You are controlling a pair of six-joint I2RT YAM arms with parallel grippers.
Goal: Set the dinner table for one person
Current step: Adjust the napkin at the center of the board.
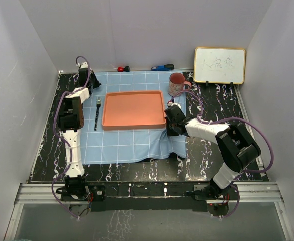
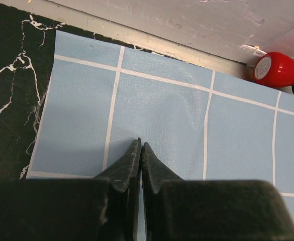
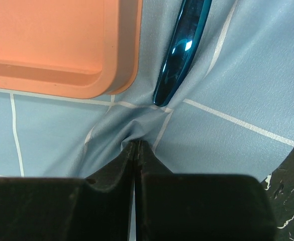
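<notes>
Blue gridded cloth [image 3: 222,130] puckers into the right gripper [image 3: 135,143], clamped on that fold by the orange tray [image 3: 61,45] corner. Teal handle [image 3: 179,55] lies just ahead, long axis pointing away; right arm nearest. The left gripper [image 2: 140,145] is closed, empty, far-left. Underneath it all: the dinner table [image 1: 222,103].

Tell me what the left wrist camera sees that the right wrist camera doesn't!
Only the left wrist view shows a red round thing by the wall, past the blue cloth, which lies flat there. Only the right wrist view shows the orange tray, a shiny blue handle beside it, and the cloth bunched up where the right gripper pinches it. Both show the white-lined cloth, a bit of black marbled table, and black gripper tips; the left gripper is shut too.
</notes>
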